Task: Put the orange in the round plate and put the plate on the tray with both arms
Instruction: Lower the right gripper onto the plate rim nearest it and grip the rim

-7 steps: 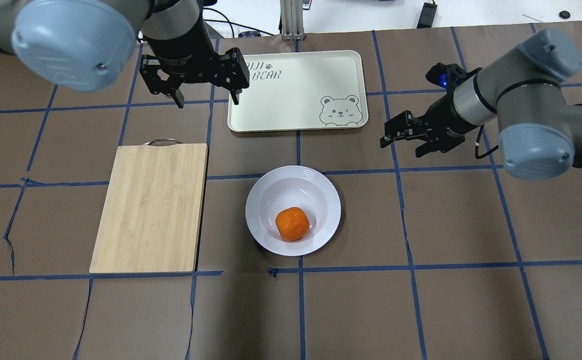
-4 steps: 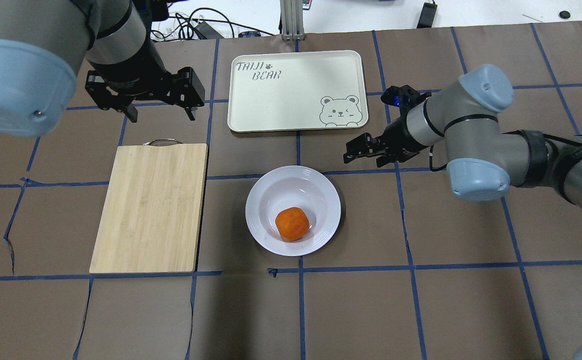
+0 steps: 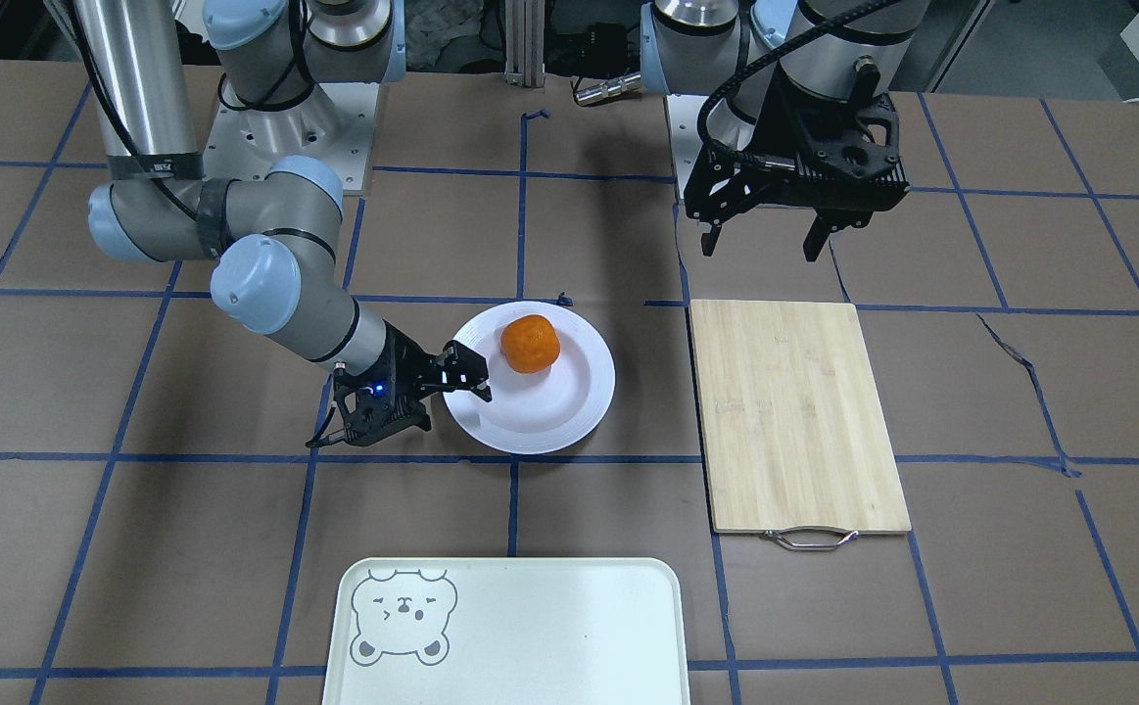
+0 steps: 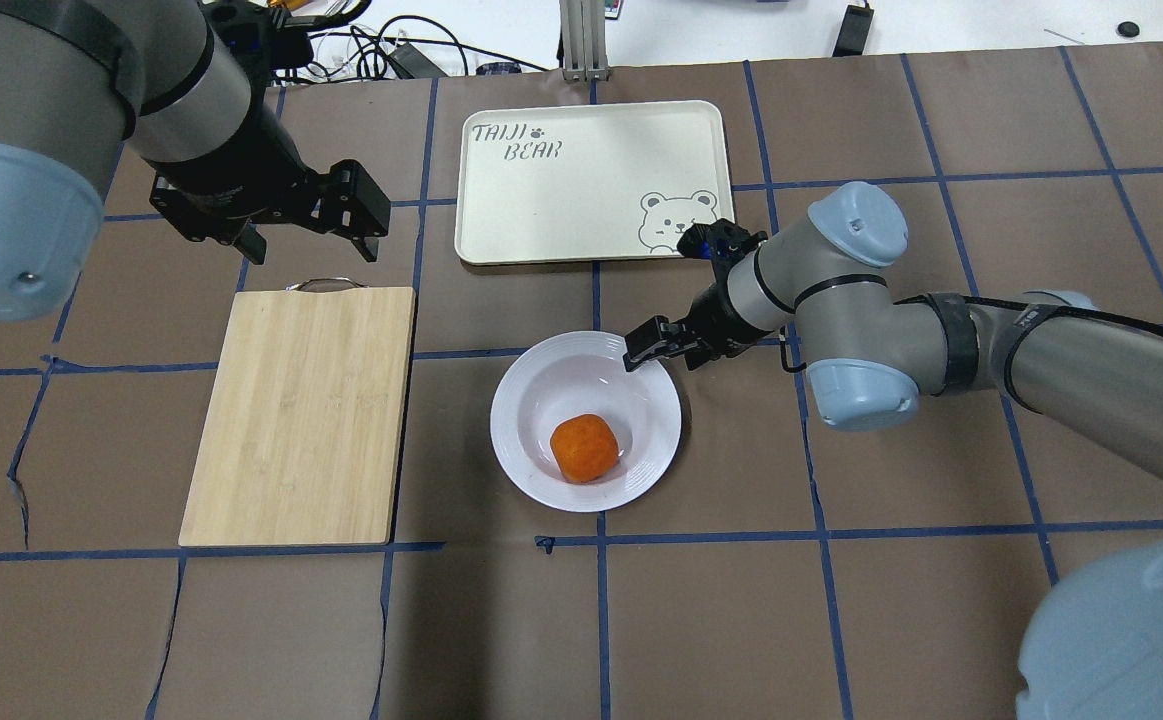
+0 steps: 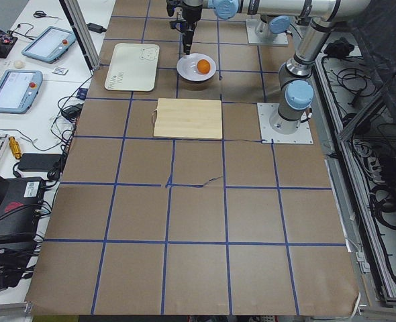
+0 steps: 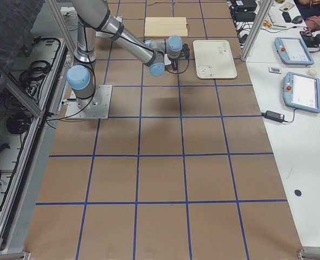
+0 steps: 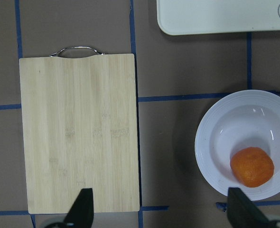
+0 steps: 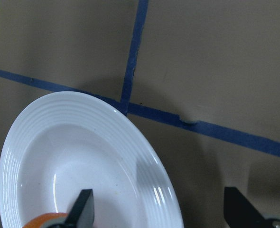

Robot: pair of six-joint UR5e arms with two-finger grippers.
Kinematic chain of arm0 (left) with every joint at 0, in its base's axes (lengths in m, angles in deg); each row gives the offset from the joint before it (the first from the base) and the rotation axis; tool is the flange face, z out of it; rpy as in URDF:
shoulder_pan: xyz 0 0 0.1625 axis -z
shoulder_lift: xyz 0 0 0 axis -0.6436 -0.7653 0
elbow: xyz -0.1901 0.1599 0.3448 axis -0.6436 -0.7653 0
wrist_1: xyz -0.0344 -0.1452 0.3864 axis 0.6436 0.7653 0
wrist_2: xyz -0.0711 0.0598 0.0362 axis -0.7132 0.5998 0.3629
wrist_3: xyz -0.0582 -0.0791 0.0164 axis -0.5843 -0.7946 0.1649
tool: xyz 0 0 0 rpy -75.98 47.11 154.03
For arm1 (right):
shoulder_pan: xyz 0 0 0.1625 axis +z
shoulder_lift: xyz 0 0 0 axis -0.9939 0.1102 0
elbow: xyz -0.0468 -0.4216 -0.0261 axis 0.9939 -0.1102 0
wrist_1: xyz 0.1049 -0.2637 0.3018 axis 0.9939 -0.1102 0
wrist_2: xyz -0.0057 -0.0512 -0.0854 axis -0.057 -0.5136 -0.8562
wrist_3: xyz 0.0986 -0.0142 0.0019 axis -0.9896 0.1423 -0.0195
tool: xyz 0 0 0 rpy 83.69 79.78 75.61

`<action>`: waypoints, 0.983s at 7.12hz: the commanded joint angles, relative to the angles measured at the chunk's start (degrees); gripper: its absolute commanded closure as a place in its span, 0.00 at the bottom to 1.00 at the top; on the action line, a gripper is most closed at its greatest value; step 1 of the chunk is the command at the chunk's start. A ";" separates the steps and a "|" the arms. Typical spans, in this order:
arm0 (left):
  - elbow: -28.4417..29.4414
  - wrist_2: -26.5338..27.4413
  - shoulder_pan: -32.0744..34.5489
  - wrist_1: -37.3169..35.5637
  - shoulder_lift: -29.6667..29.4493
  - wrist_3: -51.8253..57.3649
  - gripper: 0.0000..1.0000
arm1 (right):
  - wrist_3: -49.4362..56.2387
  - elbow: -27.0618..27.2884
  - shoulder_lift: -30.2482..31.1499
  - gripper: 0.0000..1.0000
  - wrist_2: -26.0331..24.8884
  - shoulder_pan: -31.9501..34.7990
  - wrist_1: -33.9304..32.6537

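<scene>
The orange (image 4: 584, 449) lies in the round plate (image 4: 541, 400), near its front edge; in the front-facing view the orange (image 3: 530, 344) sits toward the robot's side of the plate (image 3: 549, 416). The cream tray (image 4: 591, 150) with the bear face lies beyond the plate and holds nothing. My right gripper (image 4: 663, 357) is open at the plate's far right rim. In its wrist view one finger (image 8: 83, 209) hangs over the plate (image 8: 130, 152) and the other stands outside the rim. My left gripper (image 4: 309, 245) hovers open and empty high above the board.
A bamboo cutting board (image 4: 301, 415) with a metal handle (image 4: 324, 284) lies left of the plate, a hand's width away. Brown paper with blue tape lines covers the table. Cables and a metal post stand behind the tray (image 3: 505, 627).
My right arm swung left and toward the robot, from beside the tray's right end down to the plate's rim. My left gripper drew away from the tray's corner toward the board.
</scene>
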 commanded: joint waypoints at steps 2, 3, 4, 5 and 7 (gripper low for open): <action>1.59 -0.56 -0.59 0.76 -0.53 0.23 0.00 | -0.08 0.01 -1.68 0.04 2.76 0.47 0.09; 1.50 -0.64 -0.51 0.76 -0.45 0.23 0.00 | -0.08 0.01 -2.47 0.04 2.85 0.47 0.09; 1.33 -0.65 -0.50 0.76 -0.36 0.32 0.00 | -0.08 0.01 -2.57 0.03 2.94 0.47 0.09; 1.32 -0.65 -0.42 0.67 -0.36 0.23 0.00 | -0.16 0.10 -2.57 0.03 2.94 0.47 0.18; 1.24 -0.73 -0.42 0.67 -0.36 0.23 0.00 | -0.69 0.01 -2.83 0.03 2.94 0.47 0.53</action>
